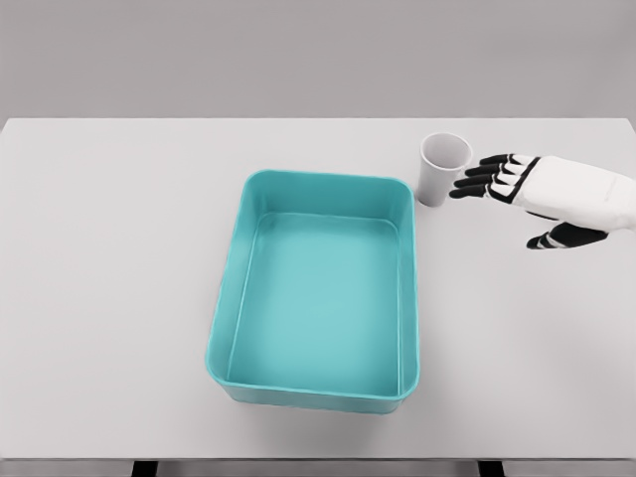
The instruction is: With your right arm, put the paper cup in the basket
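Stood upright on the table point(119, 248): paper cup point(442, 169), at about one o'clock from the teal basket point(248, 224), just beside its far right corner, not yet inside. Reached in from three o'clock: right hand point(542, 194), fingers close together, holding nothing, fingertips point(465, 182) just short of the cup's side or barely touching, probably so placed to wrap it. No left arm seen.

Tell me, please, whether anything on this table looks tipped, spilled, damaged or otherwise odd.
Nothing stands out. The white paper cup stands upright on the grey table, just beyond the back right corner of the teal plastic basket, which holds nothing. The right hand is beside the cup, fingers close together.
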Motion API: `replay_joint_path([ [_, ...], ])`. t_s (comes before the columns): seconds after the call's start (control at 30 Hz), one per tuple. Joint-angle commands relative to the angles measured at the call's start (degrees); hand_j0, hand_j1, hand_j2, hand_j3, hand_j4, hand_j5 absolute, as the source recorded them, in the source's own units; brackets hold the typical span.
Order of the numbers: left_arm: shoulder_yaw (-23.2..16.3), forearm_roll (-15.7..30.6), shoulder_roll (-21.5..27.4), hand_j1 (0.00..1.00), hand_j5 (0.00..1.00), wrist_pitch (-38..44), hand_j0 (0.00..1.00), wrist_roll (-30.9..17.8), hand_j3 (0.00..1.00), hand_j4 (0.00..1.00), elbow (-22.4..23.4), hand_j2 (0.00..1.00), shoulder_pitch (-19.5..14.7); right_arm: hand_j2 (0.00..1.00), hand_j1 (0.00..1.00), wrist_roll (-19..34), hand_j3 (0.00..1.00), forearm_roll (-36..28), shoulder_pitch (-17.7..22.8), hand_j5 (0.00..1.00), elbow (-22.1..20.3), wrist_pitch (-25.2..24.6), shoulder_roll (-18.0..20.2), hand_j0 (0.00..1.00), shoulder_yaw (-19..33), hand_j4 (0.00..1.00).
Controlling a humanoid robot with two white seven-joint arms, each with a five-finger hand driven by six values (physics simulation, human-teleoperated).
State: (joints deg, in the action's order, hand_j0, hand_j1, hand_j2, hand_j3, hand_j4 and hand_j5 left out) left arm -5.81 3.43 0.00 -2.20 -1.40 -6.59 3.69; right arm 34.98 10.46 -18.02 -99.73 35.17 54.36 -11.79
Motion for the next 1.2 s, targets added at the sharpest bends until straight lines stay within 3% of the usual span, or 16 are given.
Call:
replay_joint_path([
  [0.0,0.0,0.0,0.0,1.00,1.00,0.0,1.00,0.0,1.00,1.00,0.0,1.00,0.0,1.00,1.00,0.0,1.00,-0.4,0.0,1.00,0.7,-0.2,0.0,1.00,0.2,1.00],
  [0.13,0.0,0.0,0.0,1.00,1.00,0.0,1.00,0.0,1.00,1.00,0.0,1.00,-0.1,1.00,1.00,0.0,1.00,0.8,0.1,1.00,2.8,-0.5,-4.4,1.00,1.9,1.00],
  [0.27,0.0,0.0,0.0,1.00,1.00,-0.1,1.00,0.0,1.00,1.00,0.0,1.00,0.0,1.00,1.00,0.0,1.00,-0.5,-0.6,1.00,13.1,-2.5,-12.1,1.00,6.8,1.00],
  [0.4,0.0,0.0,0.0,1.00,1.00,0.0,1.00,0.0,1.00,1.00,0.0,1.00,0.0,1.00,1.00,0.0,1.00,-15.8,-0.8,1.00,16.7,-12.0,-13.3,1.00,7.0,1.00],
  [0.5,0.0,0.0,0.0,1.00,1.00,0.0,1.00,0.0,1.00,1.00,0.0,1.00,0.0,1.00,1.00,0.0,1.00,-20.7,-1.8,1.00,18.3,-19.8,-16.0,1.00,7.2,1.00],
  [0.6,0.0,0.0,0.0,1.00,1.00,0.0,1.00,0.0,1.00,1.00,0.0,1.00,0.0,1.00,1.00,0.0,1.00,-21.5,-4.6,1.00,23.4,-25.0,-21.4,1.00,7.3,1.00],
  [0.7,0.0,0.0,0.0,1.00,1.00,0.0,1.00,0.0,1.00,1.00,0.0,1.00,0.0,1.00,1.00,0.0,1.00,-27.0,-5.4,1.00,29.2,-24.7,-23.0,1.00,7.2,1.00],
  [1.17,0.0,0.0,0.0,1.00,1.00,0.0,1.00,0.0,1.00,1.00,0.0,1.00,0.0,1.00,1.00,0.0,1.00,-28.1,-6.2,1.00,40.0,-22.6,-31.3,1.00,9.3,1.00],
])
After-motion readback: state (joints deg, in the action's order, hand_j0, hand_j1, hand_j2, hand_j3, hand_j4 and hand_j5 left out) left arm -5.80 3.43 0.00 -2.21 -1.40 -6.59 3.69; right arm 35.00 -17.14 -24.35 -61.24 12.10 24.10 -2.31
